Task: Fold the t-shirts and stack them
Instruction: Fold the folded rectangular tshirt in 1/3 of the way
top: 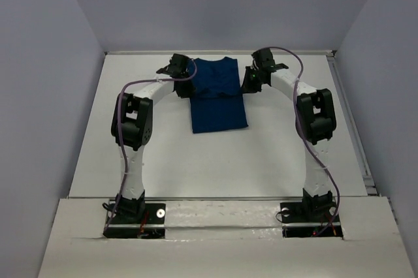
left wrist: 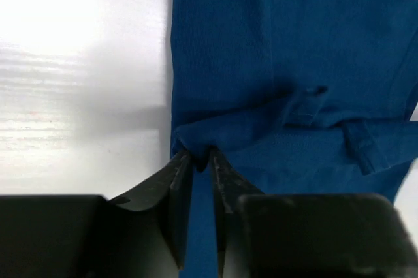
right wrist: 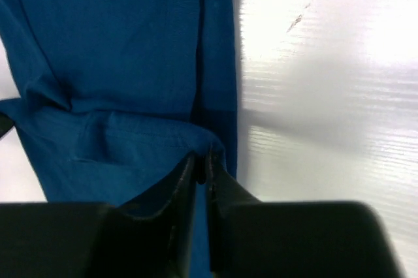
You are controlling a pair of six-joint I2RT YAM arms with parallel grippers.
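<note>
— Where is the shirt lying?

— The blue t-shirt point(top: 219, 98) is flat on the tabletop point(top: 163, 160), midway between the left and right edges and close to the far edge. It is narrowed into a long strip that runs toward the near edge.

— And what have you got hold of?

— My left fingers point(left wrist: 185, 168) are pressed almost together on a bunched bit of the shirt's left side edge about halfway along. My right fingers point(right wrist: 189, 172) are nipped just as tightly on the right side edge opposite. Only a sliver shows between each pair, and cloth fills it.

— So what's the move?

— I judge it's the half-fold, with the middle carried over to the near hem. I'd raise both sides together and level, only high enough for the cloth to clear itself. Then I'd travel straight toward the near edge so the side edges stack. What looks like a tucked-in sleeve point(left wrist: 359, 144) lies loose, so a slow, taut carry should stop it spilling out. I'd set the middle down flush on the hem before letting go.
</note>
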